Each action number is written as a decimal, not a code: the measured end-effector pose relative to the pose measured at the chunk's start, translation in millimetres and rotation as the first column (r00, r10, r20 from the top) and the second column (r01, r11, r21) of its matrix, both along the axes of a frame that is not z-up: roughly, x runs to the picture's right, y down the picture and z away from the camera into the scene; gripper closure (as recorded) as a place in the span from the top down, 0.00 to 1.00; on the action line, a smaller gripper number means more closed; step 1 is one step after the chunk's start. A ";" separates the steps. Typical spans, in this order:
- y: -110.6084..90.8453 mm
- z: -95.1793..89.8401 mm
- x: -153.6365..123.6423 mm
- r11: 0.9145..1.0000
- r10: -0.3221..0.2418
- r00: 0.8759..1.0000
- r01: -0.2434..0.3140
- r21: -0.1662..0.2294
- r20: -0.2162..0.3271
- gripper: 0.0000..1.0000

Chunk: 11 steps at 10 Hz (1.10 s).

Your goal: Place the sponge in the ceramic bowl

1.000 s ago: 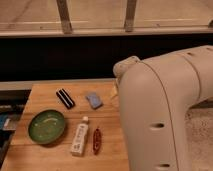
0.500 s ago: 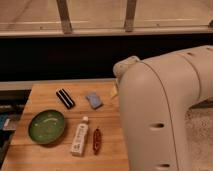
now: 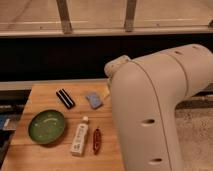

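Behind the wooden table (image 3: 50, 159) runs a dark wall band with a pale ledge and two metal posts above it, cut off by the top edge. The ceramic bowl (image 3: 47, 126) – green, shallow, darker at the rim – sits near the table's left side, nothing in it. The sponge (image 3: 93, 99), a small blue-grey pad, lies flat on the wood up and to the right of the bowl, well apart from it. A black block (image 3: 65, 98) with a white stripe lies between them, just above the bowl. Right of the bowl a white bottle (image 3: 79, 138) lies on its side, and beyond it a small reddish-brown item (image 3: 96, 141), too small to name. The robot's bulky white arm (image 3: 155, 110) covers the table's right side. The gripper does not show – whether it is released or clenched I cannot tell.
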<state>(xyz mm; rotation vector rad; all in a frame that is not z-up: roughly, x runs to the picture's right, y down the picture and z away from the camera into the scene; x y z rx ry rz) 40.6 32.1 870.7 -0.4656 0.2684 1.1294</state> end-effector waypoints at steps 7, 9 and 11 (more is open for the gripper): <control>-13.7 4.0 -71.6 0.992 -0.058 0.974 0.031 0.125 0.219 0.80; -13.1 6.3 -70.3 0.992 -0.067 0.973 0.042 0.120 0.219 0.80; -6.9 18.6 -83.7 0.992 -0.105 0.970 0.086 0.095 0.218 0.80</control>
